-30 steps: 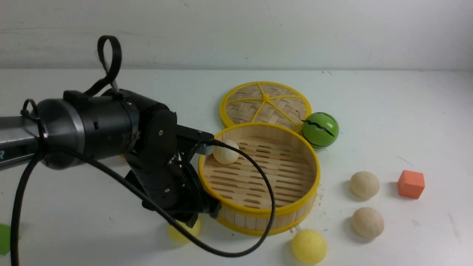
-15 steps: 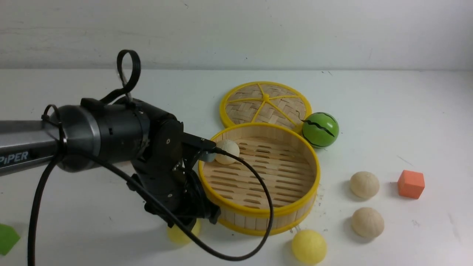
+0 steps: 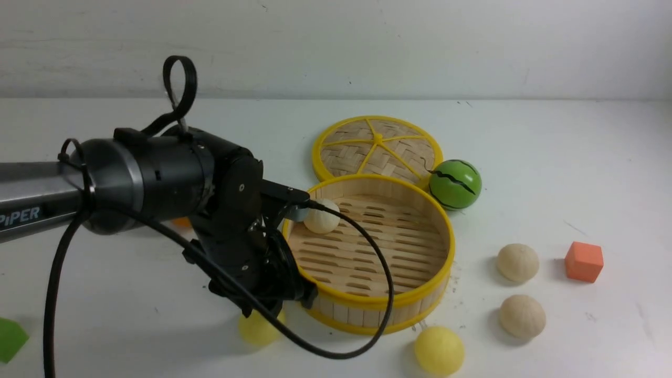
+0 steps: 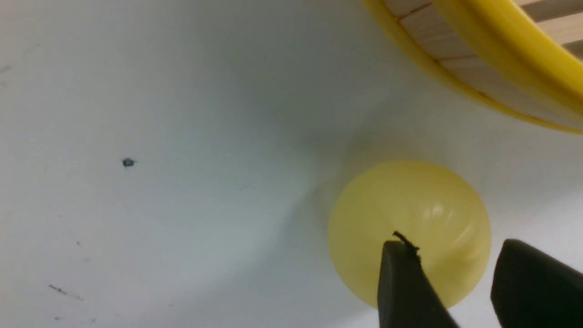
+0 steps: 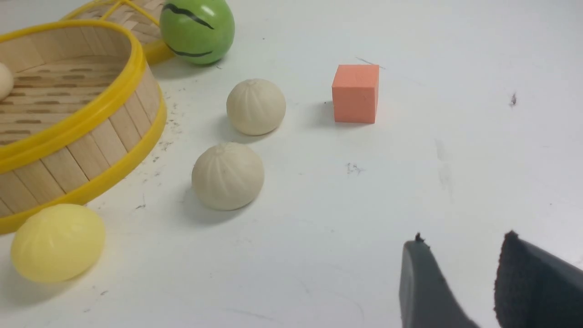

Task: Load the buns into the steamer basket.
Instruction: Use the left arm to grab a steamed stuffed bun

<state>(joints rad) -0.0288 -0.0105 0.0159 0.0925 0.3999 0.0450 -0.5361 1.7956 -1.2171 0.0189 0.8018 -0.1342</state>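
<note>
The steamer basket [image 3: 367, 302] stands mid-table with one cream bun [image 3: 321, 216] on its slat floor. A pale yellow bun [image 3: 254, 331] lies on the table by the basket's near-left wall. My left gripper [image 4: 453, 246] hangs open just over this yellow bun [image 4: 410, 228], not closed on it. Two cream buns [image 3: 517, 262] [image 3: 522, 315] and another yellow bun [image 3: 439, 350] lie right of the basket. My right gripper [image 5: 463, 239] is open and empty above bare table, apart from those buns [image 5: 227, 176].
The flat woven lid [image 3: 377, 147] lies behind the basket with a green striped ball [image 3: 454, 184] beside it. An orange cube [image 3: 584, 261] sits far right. An orange fruit [image 3: 181, 221] peeks from behind my left arm. A green piece [image 3: 10, 338] lies at the near-left edge.
My left arm has shifted only a little, and the yellow bun under it shows about as much as before. No bun has moved.
</note>
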